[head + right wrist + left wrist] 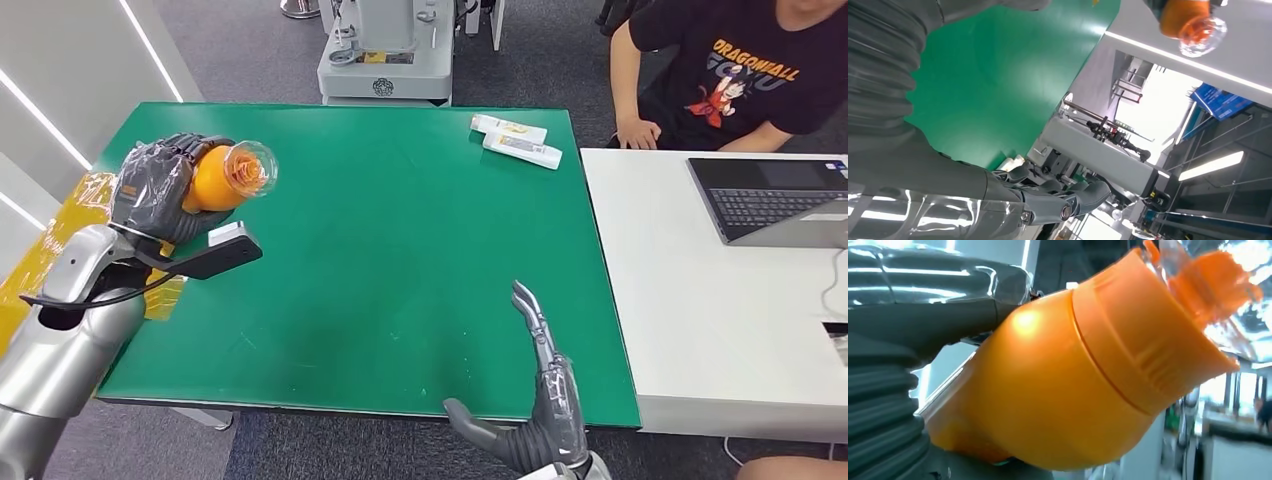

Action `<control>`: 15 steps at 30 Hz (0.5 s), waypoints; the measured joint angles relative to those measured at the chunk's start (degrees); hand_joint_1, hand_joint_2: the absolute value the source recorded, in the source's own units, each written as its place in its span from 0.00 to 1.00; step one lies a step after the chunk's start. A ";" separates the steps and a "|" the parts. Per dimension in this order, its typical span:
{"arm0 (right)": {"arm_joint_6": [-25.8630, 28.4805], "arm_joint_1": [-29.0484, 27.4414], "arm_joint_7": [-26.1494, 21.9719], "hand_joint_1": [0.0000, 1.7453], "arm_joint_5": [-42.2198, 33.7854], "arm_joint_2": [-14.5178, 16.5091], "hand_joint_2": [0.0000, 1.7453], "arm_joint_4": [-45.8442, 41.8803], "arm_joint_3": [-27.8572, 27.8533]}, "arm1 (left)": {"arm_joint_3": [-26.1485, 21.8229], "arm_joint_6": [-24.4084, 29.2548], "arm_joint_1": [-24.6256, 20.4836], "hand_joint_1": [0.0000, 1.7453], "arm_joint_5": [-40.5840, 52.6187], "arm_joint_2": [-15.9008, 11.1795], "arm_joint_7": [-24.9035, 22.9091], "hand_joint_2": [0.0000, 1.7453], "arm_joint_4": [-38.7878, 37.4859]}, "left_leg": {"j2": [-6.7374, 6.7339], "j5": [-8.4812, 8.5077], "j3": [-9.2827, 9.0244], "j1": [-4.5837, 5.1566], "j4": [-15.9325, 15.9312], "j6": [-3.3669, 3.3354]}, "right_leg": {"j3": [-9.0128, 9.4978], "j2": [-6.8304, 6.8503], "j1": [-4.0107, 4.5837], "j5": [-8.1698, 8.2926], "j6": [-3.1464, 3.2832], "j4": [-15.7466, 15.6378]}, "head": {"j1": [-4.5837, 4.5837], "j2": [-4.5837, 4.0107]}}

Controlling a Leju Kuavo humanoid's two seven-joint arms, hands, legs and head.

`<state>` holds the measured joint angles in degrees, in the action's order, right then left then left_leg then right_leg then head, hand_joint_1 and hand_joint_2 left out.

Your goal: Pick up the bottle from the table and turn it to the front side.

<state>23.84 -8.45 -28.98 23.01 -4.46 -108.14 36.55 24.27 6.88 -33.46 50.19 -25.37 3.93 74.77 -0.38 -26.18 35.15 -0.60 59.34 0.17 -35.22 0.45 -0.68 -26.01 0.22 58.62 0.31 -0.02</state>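
Observation:
My left hand [160, 190] grips an orange bottle [222, 177] with a clear cap, held above the left side of the green table [400, 230], the cap end pointing right. In the left wrist view the bottle [1073, 385] sits against the hand [903, 340], its orange collar and clear cap pointing away. My right hand [535, 400] hovers over the table's front edge, fingers stretched out and apart, holding nothing. The right wrist view shows that hand [1048, 200] with straight fingers, and the bottle [1188, 20] far off.
Two white tubes [515, 140] lie at the table's back right. A white desk [720, 300] with a laptop [775, 200] adjoins on the right, where a person in a black shirt [740, 70] sits. A grey machine [385, 50] stands behind the table. Yellow packaging [70, 220] lies at the left edge.

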 joint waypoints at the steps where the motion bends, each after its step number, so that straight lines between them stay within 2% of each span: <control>1: -0.47 -0.12 0.02 0.00 0.10 0.26 1.00 -0.18 -0.18 | -0.02 -0.93 0.02 1.00 -0.70 -0.41 0.01 1.00 -0.47 | 0.00 0.00 0.00 0.00 0.00 0.00 | 0.00 0.00 0.00 0.00 0.00 0.00 | -0.01 0.00; 8: -3.76 -0.41 -0.38 0.00 0.78 1.36 1.00 -0.99 -1.79 | -0.16 -2.22 0.10 1.00 1.40 -1.64 -0.51 1.00 -5.87 | 0.01 0.00 0.00 0.01 0.01 0.00 | 0.00 0.00 -0.01 0.00 0.00 -0.02 | 0.00 0.00; 15: -3.88 -0.59 -1.95 0.00 0.27 3.02 1.00 -1.81 -3.86 | -0.38 -0.40 0.67 1.00 3.78 -0.01 -0.37 1.00 -12.52 | 0.00 0.00 0.00 0.01 0.01 0.00 | 0.00 0.00 -0.01 0.00 0.00 -0.01 | 0.00 0.00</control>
<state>19.97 -9.05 -30.93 23.28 -1.44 -109.95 32.69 23.89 6.48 -32.79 53.97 -25.38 3.56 62.26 -0.39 -26.18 35.15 -0.59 59.35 0.17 -35.22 0.44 -0.69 -26.01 0.22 58.60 0.31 -0.02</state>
